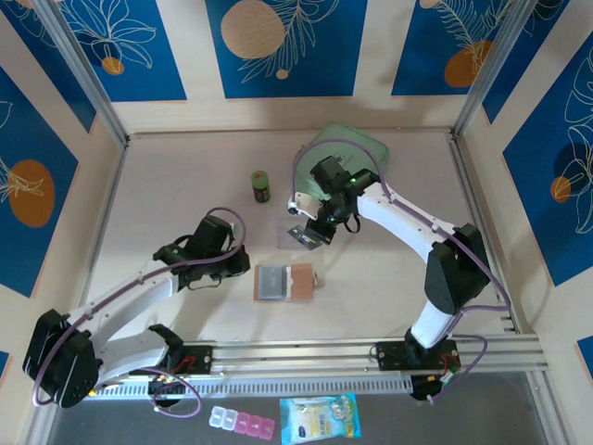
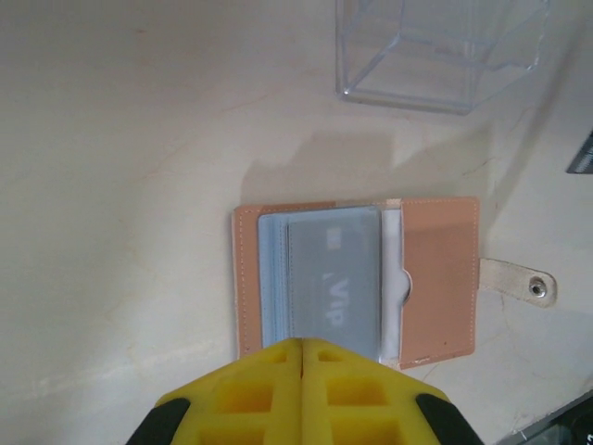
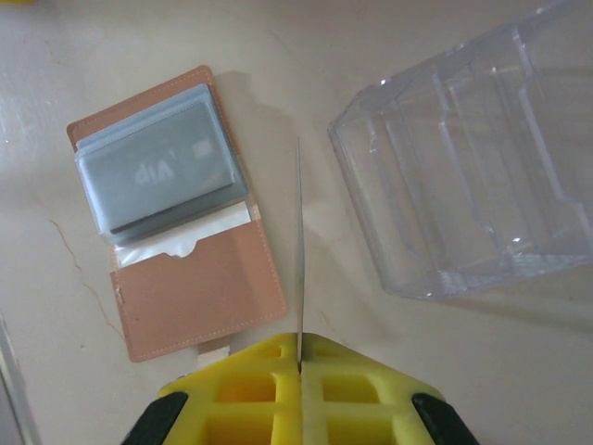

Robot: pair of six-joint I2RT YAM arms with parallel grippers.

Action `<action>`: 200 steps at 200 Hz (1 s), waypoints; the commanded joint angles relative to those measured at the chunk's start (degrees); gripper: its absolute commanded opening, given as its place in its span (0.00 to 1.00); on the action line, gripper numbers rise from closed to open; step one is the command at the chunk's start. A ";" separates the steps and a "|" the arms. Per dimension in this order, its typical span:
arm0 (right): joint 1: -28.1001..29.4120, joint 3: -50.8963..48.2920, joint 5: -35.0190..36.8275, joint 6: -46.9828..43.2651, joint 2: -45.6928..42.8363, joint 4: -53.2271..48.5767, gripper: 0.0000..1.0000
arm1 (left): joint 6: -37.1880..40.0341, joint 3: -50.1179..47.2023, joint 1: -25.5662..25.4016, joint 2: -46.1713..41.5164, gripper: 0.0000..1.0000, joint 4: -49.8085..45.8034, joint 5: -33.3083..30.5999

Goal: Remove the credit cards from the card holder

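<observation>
The card holder (image 1: 298, 281) lies open on the tabletop (image 1: 185, 204), a grey credit card (image 2: 334, 269) in its pocket, directly ahead of the nearer left hand (image 2: 303, 347), clenched and empty; the right hand (image 3: 299, 341) grips a second credit card (image 3: 299, 241) edge-on

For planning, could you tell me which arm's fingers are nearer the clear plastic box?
Right: right fingers sit beside the box; left fingers sit short of the card holder.

Clear box (image 3: 463, 176) near card holder (image 3: 199, 292)
</observation>
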 commanded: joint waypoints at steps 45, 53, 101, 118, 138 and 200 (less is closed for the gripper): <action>-0.79 7.78 0.14 -11.59 5.11 -3.88 0.00 | -0.11 -1.69 1.98 -2.46 0.03 -0.78 2.80; -0.92 9.59 0.12 -12.59 6.66 -5.14 0.00 | 0.05 -1.61 2.00 -2.17 0.03 -0.75 2.85; -0.80 19.47 -1.13 -16.87 14.68 -11.97 0.00 | 0.25 -1.18 2.35 -0.97 0.03 -0.90 2.82; -0.82 20.74 0.74 -17.26 16.10 -11.24 0.00 | 0.25 -1.08 2.37 -0.35 0.03 -0.38 3.00; -0.92 23.54 1.81 -17.44 18.14 -12.56 0.00 | 0.13 -0.99 2.37 0.44 0.03 -0.13 3.30; -1.35 29.28 2.70 -19.01 22.72 -15.75 0.00 | -0.01 -1.47 2.70 0.45 0.03 -0.14 3.91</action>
